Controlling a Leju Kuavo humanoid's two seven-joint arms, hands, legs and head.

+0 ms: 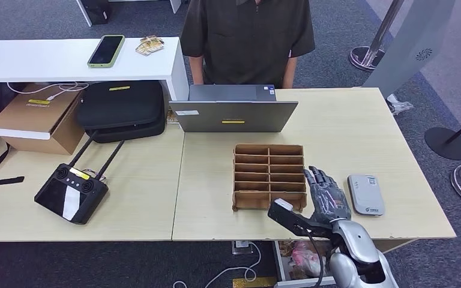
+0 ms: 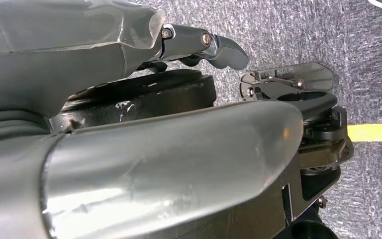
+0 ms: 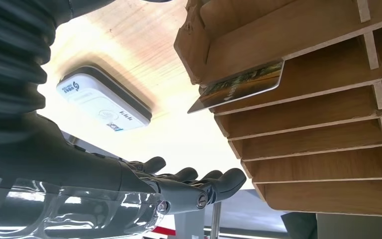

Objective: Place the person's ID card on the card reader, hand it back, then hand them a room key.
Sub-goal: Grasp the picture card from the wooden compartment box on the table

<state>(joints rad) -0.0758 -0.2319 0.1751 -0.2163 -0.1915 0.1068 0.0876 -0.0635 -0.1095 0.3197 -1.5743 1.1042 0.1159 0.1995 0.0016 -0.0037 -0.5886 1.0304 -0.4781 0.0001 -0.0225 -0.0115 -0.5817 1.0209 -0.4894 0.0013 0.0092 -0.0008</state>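
Scanning left to right, head view:
Cardboard box (image 1: pixel 35 117): upper left of the frame, on the counter (image 1: pixel 360 138), beside a black case (image 1: pixel 122 110).
Remote controller (image 1: pixel 72 192): lower left, black with two antennas, lying flat on the counter.
Phone (image 1: pixel 106 50): upper left, on the white shelf (image 1: pixel 48 60) behind the counter.
Laptop (image 1: pixel 234 108): upper centre, its lid standing toward the robot, a yellow sticker on it.
Person (image 1: pixel 247 39): top centre, in a dark shirt, standing behind the laptop.
Card rack (image 1: pixel 270 176): centre of the frame, a brown divided wooden box on the counter.
Room key (image 3: pixel 238 85): in the right wrist view, a card lying in one rack slot with its corner poking out past the rack's edge.
Right hand (image 1: pixel 326 195): lower centre-right, between the rack and the card reader, touching neither; fingers stretched out and spread apart, nothing in them.
Card reader (image 1: pixel 366 194): right of the hand, a light grey flat device lying on the counter; nothing lies on it.
ID card: cannot tell where it is.
Left hand (image 2: pixel 201 47): in the left wrist view, hanging above grey carpet; its fingers mostly hidden, so whether it is open or closed cannot be told.
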